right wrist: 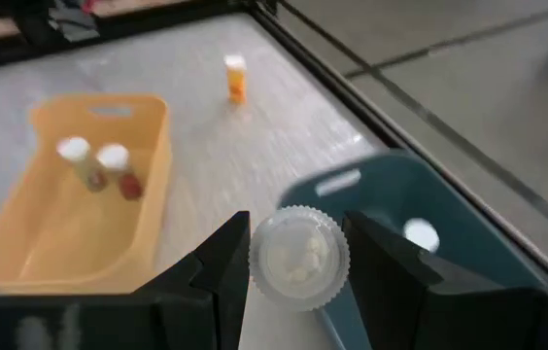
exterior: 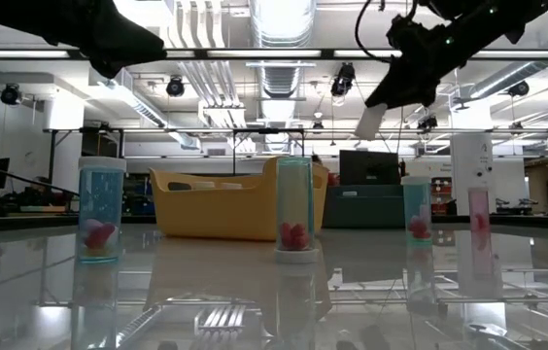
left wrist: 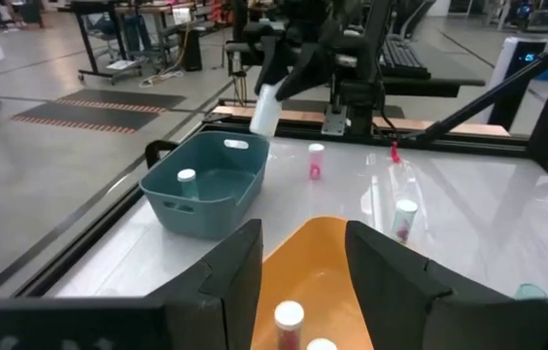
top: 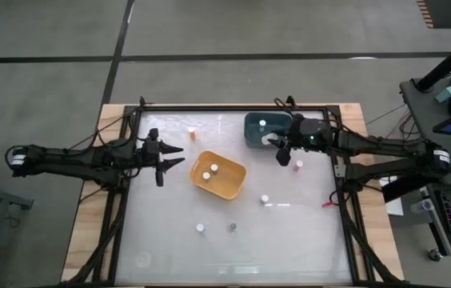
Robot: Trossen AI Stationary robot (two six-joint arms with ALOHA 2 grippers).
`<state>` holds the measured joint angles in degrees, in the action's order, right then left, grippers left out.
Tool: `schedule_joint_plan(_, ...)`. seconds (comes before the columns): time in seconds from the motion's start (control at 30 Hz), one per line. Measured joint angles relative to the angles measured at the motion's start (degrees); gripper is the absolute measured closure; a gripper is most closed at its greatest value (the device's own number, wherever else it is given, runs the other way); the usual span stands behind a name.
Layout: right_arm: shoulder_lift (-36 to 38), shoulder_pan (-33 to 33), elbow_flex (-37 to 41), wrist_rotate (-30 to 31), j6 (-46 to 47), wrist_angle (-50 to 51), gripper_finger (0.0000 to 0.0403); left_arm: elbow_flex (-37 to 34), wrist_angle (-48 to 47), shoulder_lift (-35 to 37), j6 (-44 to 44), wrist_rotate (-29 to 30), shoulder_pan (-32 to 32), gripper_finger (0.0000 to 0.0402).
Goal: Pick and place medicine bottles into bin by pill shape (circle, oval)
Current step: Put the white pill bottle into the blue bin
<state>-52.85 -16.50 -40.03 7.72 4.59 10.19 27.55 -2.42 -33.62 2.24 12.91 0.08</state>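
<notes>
My right gripper (top: 278,146) is shut on a white bottle (right wrist: 298,258), held in the air over the near-left edge of the teal tub (top: 267,128). One white-capped bottle (top: 262,123) stands in that tub. The orange-yellow tub (top: 218,174) in the middle holds two white-capped bottles (top: 210,171). My left gripper (top: 171,158) is open and empty, left of the orange-yellow tub. An orange bottle (top: 192,130) stands at the far side. Other bottles stand on the table: (top: 298,165), (top: 265,198), (top: 200,228), and a grey one (top: 231,227). My right gripper pinches the white bottle's sides between its two fingers (right wrist: 221,262), the ribbed round end (right wrist: 298,255) facing the wrist camera. The bottle is lifted clear and tilted, its lower end (exterior: 369,122) sticking out below the fingers above the teal tub (left wrist: 206,185).
A black frame (top: 337,172) rims the white table. A small red thing (top: 327,205) lies near the right edge. Open table surface lies along the near edge (top: 233,256). Desks with equipment stand beyond the right edge.
</notes>
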Motion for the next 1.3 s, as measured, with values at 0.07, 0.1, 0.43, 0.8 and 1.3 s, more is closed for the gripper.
schedule_joint_plan(0.07,-0.21,-0.91,0.0,0.0,0.04,1.6,0.0259,0.0,0.0,0.53,-0.02,-0.02,0.21,0.0267)
schedule_joint_plan(0.1,-0.21,-1.55,0.0,-0.02,0.08,2.45,0.0259,0.0,-0.07,0.85,0.02,0.0,0.34,0.0267)
schedule_joint_plan(0.43,-1.94,-9.73,0.0,1.56,3.89,5.95,0.0259,0.0,-0.87,4.0,0.13,0.0,0.34,0.0267)
schedule_joint_plan(0.8,-13.93,-17.94,-0.49,1.51,3.88,-0.26,0.0259,0.0,-1.01,4.65,0.13,1.09,0.34,0.0267)
schedule_joint_plan(1.3,-23.91,-19.44,-4.02,1.76,3.79,-0.31,0.0259,0.0,-0.8,4.63,0.35,2.74,0.34,0.0267)
